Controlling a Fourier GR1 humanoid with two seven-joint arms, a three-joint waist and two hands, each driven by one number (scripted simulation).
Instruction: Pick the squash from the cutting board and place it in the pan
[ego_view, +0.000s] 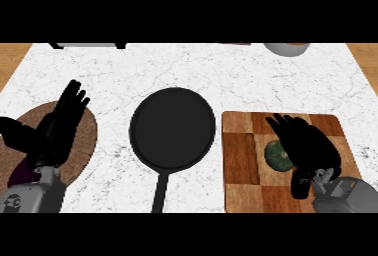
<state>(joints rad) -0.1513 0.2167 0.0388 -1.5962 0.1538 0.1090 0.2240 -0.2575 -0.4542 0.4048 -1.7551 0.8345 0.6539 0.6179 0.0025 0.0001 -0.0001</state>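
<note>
A dark green squash (276, 154) lies on the checkered wooden cutting board (244, 165) at the right. My right hand (310, 145) hovers over it with fingers stretched forward, covering the squash's right side; it is open. The black pan (173, 129) sits in the middle of the white marble counter, its handle (159, 192) pointing toward me. My left hand (59, 125) rests open at the left, fingers up, over a round brown mat.
A round brown woven mat (83, 145) lies at the left under my left hand, with something purple (22, 176) at its near edge. A grey bowl (286, 48) stands at the far right edge and a white object (88, 45) at the far left.
</note>
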